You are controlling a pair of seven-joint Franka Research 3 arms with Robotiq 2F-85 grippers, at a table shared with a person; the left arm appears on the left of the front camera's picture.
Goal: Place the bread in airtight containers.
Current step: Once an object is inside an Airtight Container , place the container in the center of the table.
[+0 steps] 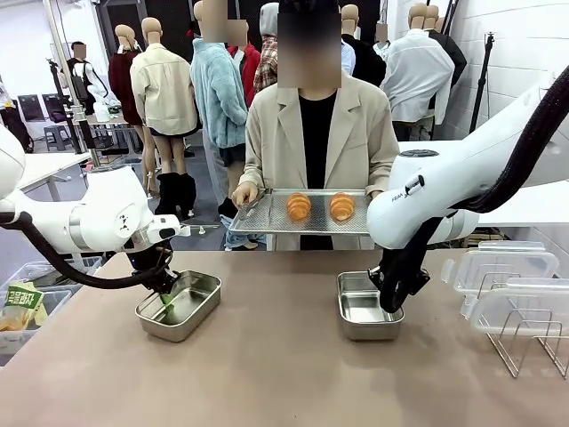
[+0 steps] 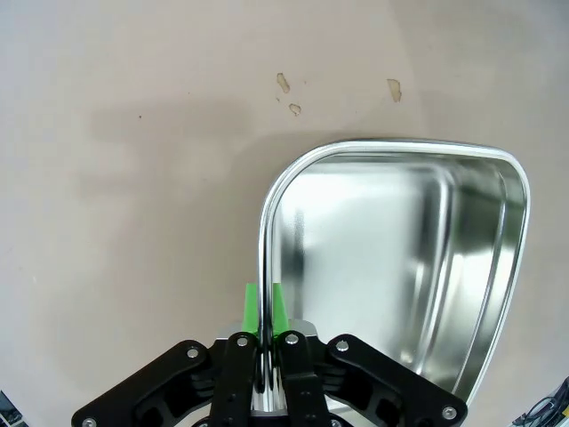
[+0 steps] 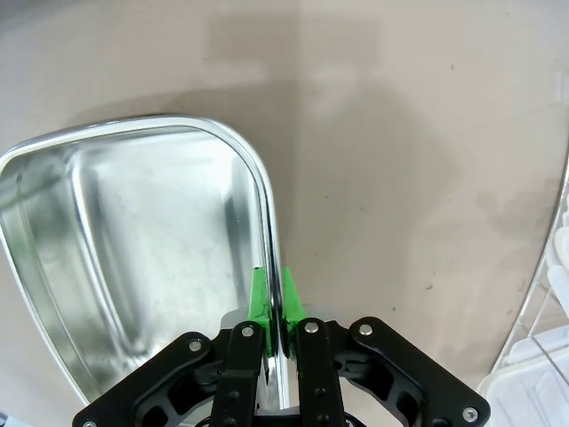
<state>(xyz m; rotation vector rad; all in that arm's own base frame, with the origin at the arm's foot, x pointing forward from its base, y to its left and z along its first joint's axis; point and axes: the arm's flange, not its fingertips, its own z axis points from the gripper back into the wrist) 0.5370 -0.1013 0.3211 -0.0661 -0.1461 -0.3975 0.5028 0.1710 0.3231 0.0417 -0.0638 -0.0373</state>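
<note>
The left end effector (image 2: 264,298) is pressed together on the side rim of the left container (image 2: 484,258), 1 green pad inside the wall and 1 outside it. The steel rim runs up between the pads, and the pan's bare, shiny floor opens out to the inner side of the fingers. In the front view the same end effector (image 1: 167,298) comes down onto that container's (image 1: 164,327) left edge, and the pan sits on the tabletop (image 1: 267,374) with no lid on it. A few small tan flecks (image 2: 284,84) lie on the tabletop just past the container's far corner.

The right end effector (image 3: 274,289) is likewise pinching the rim of the right container (image 3: 53,249), with the wall clamped between its 2 green pads. In the front view it (image 1: 391,302) grips this container's (image 1: 369,332) right edge. This pan is also open and has nothing in it. Outward of this end effector, well apart from the pan, clear plastic lids (image 1: 498,267) stand propped in a wire rack (image 1: 524,342).

Beyond both end effectors, past the tabletop's far edge and between the 2 arms, a person holds a flat perforated tray (image 1: 267,218) level, 1 hand (image 1: 244,194) at each end. The bread (image 1: 299,206), 2 golden-brown rolls, sits side by side at the tray's middle, well away from either container.
</note>
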